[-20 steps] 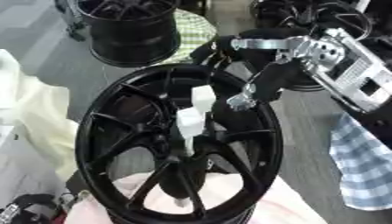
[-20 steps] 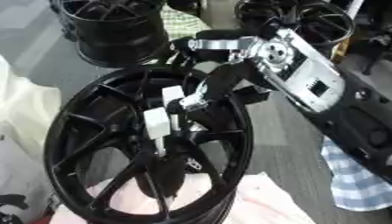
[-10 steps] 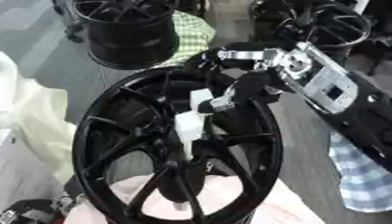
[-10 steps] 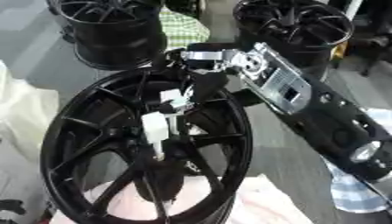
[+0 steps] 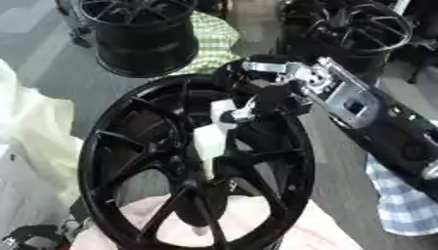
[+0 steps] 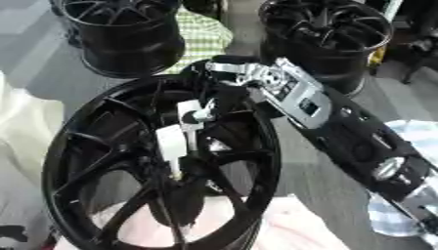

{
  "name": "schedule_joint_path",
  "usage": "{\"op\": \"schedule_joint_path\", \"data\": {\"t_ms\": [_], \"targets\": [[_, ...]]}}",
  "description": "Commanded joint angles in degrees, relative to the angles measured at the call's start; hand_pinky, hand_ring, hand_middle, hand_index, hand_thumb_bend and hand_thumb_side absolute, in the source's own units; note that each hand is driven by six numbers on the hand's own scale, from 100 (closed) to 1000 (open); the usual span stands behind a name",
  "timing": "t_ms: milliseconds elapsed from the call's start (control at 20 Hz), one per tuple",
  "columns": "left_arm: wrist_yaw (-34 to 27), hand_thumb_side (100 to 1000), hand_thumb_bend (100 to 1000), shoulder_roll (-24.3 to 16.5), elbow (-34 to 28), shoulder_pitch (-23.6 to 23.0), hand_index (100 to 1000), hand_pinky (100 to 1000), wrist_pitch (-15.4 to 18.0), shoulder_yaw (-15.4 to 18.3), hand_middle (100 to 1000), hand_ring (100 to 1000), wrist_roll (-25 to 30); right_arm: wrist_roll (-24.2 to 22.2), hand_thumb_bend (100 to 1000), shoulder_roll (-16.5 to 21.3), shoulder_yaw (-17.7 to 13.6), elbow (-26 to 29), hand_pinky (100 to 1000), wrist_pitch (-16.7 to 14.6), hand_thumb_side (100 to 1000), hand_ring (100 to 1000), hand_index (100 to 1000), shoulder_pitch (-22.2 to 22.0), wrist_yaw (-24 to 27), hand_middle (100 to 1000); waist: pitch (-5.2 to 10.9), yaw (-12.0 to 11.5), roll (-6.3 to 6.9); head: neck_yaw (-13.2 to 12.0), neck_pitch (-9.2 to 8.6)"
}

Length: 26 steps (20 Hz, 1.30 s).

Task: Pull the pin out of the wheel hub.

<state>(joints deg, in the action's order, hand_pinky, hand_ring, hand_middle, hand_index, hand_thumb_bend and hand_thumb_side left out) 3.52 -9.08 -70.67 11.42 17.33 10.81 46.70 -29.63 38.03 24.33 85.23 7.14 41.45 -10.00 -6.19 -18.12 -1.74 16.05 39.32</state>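
While a black wheel hub (image 5: pixel 128 161) stands tilted on its rim over a pale pink cloth (image 5: pixel 256 227), the robot's right hand (image 5: pixel 261 95) reaches in from the upper right and over the hub's top edge. Its dark fingers (image 6: pixel 224 100) curl down at the head of the white pin (image 5: pixel 209 139), which stands upright at the hub's centre among the spokes. Whether the fingers actually pinch the pin cannot be told. Behind, 2 more black wheels (image 5: pixel 141 31) (image 6: pixel 329 34) sit on the grey floor, with a green checked cloth (image 5: pixel 214 41) between them. A blue checked cloth (image 5: pixel 402 205) lies at right.
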Motion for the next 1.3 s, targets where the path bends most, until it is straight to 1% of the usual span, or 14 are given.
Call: {"op": "schedule_joint_path", "data": {"t_ms": [50, 450, 600, 700, 850, 900, 950, 1050, 1200, 1300], "targets": [[0.23, 1000, 100, -0.6, -0.79, 0.75, 767, 532, 5.38, -0.04, 602, 100, 5.27, -1.0, 437, 0.62, -0.17, -0.09, 805, -0.68, 342, 805, 868, 0.67, -1.26, 785, 0.46, -0.1, 0.16, 0.3, -0.74], [0.16, 1000, 100, -0.59, -0.88, 0.74, 767, 532, 5.29, 0.04, 603, 100, 5.27, -6.0, 376, 0.1, 0.44, 0.13, 782, -1.97, 319, 758, 797, 0.38, -4.21, 731, 0.53, -0.02, 0.17, 0.44, -1.22], [0.12, 1000, 100, -0.6, -0.89, 0.72, 767, 532, 5.28, 0.06, 603, 100, 5.27, -7.35, 343, 0.07, 0.46, 0.71, 754, -2.34, 316, 716, 752, 0.41, -5.03, 684, 0.57, 0.01, 0.18, 0.49, -1.25], [0.1, 1000, 100, -0.59, -0.89, 0.73, 767, 532, 5.28, 0.06, 603, 100, 5.27, -7.61, 311, -0.03, 0.37, 1.04, 713, -2.46, 309, 657, 701, 0.44, -5.3, 619, 0.58, 0.01, 0.19, 0.53, -1.27], [0.03, 1000, 100, -0.58, -0.82, 0.75, 767, 532, 5.19, 0.07, 603, 100, 5.27, -5.01, 264, -0.07, -0.17, 2.04, 685, -2.97, 313, 605, 643, 0.57, -4.73, 554, 0.62, 0.02, 0.21, 0.54, -1.31], [0.02, 1000, 100, -0.58, -0.8, 0.76, 767, 532, 5.15, 0.05, 603, 100, 5.27, -3.8, 264, -0.02, -0.21, 2.35, 685, -3.07, 313, 605, 643, 0.59, -4.37, 554, 0.63, 0.01, 0.21, 0.55, -1.31], [0.01, 1000, 100, -0.58, -0.78, 0.76, 767, 532, 5.1, 0.05, 603, 100, 5.27, -2.55, 257, 0.06, -0.32, 2.72, 690, -3.16, 314, 603, 626, 0.67, -3.86, 534, 0.67, 0.01, 0.19, 0.57, -1.3], [0.04, 1000, 100, -0.6, -0.72, 0.73, 768, 533, 4.98, 0.04, 604, 100, 5.27, 0.04, 275, 0.45, -0.66, 3.6, 701, -3.16, 317, 613, 626, 0.91, -2.26, 531, 0.79, 0.08, 0.15, 0.49, -1.19], [0.15, 1000, 100, -0.73, -0.61, 0.52, 768, 534, 4.8, 0.09, 604, 100, 5.27, 2.96, 297, 1.79, -1.5, 4.8, 702, -2.41, 318, 615, 629, 1.52, 1.92, 529, 1.11, 0.4, 0.02, 0.37, -0.8], [0.27, 1000, 100, -0.91, -0.57, 0.19, 769, 534, 4.69, 0.26, 604, 100, 5.27, 4.68, 309, 3.72, -2.87, 6.18, 700, -1.75, 323, 613, 630, 2.13, 5.87, 529, 1.45, 0.89, -0.13, 0.09, -0.43]]}}
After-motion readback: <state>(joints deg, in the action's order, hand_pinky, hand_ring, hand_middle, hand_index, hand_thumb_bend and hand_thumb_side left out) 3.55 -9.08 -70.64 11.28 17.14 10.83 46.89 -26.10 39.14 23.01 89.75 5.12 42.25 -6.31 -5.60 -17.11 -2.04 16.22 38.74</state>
